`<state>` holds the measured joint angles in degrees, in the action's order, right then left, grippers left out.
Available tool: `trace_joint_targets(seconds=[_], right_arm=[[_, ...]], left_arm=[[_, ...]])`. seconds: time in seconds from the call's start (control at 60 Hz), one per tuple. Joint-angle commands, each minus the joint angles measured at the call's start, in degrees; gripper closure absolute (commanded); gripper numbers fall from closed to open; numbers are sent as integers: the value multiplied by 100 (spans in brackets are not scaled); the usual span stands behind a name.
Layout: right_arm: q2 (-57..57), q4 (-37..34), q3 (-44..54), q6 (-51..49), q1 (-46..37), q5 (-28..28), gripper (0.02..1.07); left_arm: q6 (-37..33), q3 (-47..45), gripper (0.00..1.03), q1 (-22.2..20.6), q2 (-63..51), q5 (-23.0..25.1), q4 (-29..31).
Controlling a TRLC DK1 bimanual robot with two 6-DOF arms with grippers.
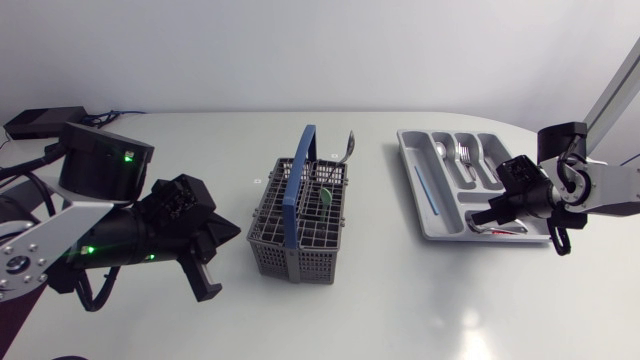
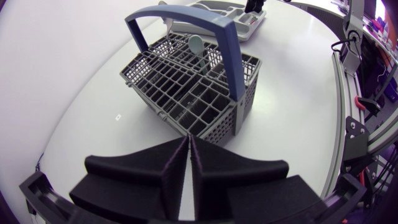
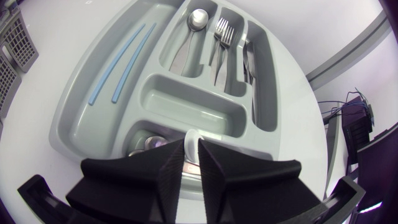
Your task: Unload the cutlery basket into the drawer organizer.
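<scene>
Plenty of bare table [image 1: 400,300] along the near edge, plus a clear gap between the cutlery basket [image 1: 300,240] mid-table and the drawer organizer [image 1: 409,160] by the right edge. The basket is grey mesh with a blue handle [image 1: 296,180] standing up; a pale green spoon [image 1: 326,196] and a metal utensil [image 1: 348,148] poke out. The left end effector [image 2: 189,149] sits just left of the basket, fingers pressed together on nothing. The right end effector [image 3: 191,155] is over the organizer's near compartment, clamped on a white piece [image 3: 191,138]. It's mostly hidden, so I can't tell what it is.
</scene>
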<state>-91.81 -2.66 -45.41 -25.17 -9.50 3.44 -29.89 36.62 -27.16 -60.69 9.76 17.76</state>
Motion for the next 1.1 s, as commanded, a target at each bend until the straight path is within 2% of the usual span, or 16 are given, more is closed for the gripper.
trace_joint_targets(seconds=[0.0, 0.1, 0.15, 0.317, 0.433, 0.6, 0.767, 0.883, 1.0, 1.033, 1.083], right_arm=[[128, -86, 102, -85, 0, 25, 61], [673, -271, 129, -120, 106, 25, 45], [946, -394, 146, -129, 194, 7, 40], [1825, -780, 199, -50, 704, -195, 38], [1886, -833, 14, 346, 1292, -379, 38], [1034, -640, -592, 917, 1679, -854, 38], [-135, -631, -1515, 1576, 1934, -1645, 38], [-1173, -798, -2394, 1972, 2022, -2331, 38], [-2007, -1088, -3220, 2192, 2092, -2735, 39], [-2218, -1176, -3448, 2218, 2119, -2805, 42], [-2456, -1281, -3712, 2297, 2127, -2919, 53]], left_arm=[[-70, -173, 89, -44, 110, -9, 70], [-70, -199, 89, -53, 101, 8, 61], [-70, -234, 89, -79, 101, 17, 61], [-61, -322, 89, -220, 127, 52, 79], [-43, -393, 89, -431, 127, 88, 105], [-17, -498, 89, -571, -75, 88, 35], [-26, -533, 89, -580, -339, 158, -97], [-17, -551, 89, -571, -594, 167, -299], [-8, -586, 89, -545, -804, 202, -501], [1, -586, 89, -536, -857, 202, -554], [1, -568, 89, -536, -928, 202, -607]])
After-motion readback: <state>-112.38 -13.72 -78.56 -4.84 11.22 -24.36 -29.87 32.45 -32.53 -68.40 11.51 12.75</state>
